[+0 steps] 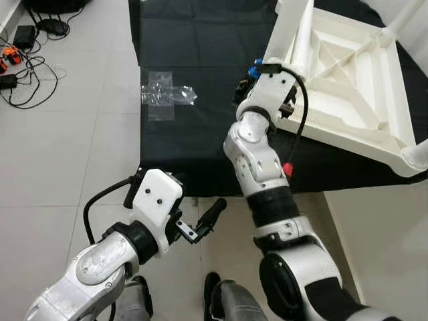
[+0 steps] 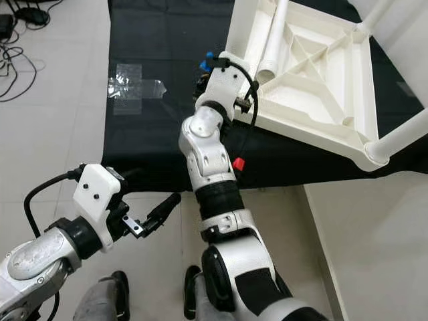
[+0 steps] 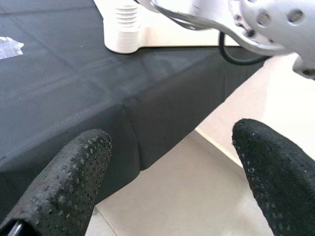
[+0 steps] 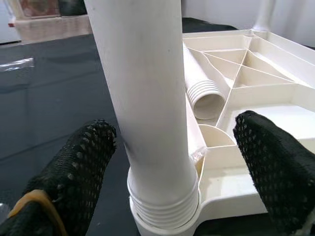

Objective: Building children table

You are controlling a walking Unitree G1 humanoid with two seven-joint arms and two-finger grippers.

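Right hand [image 4: 172, 162] fingers straddle upright table leg [image 4: 142, 98], not touching.

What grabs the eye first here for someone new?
The upturned white table top, ribbed underside up, lies on a black cloth at the robot's front right. The right gripper is open around an upright white leg standing in the top's near corner socket, fingers either side without touching; a loose leg lies in the ribbing. The left gripper hangs open over the tiled floor, near the cloth's edge.
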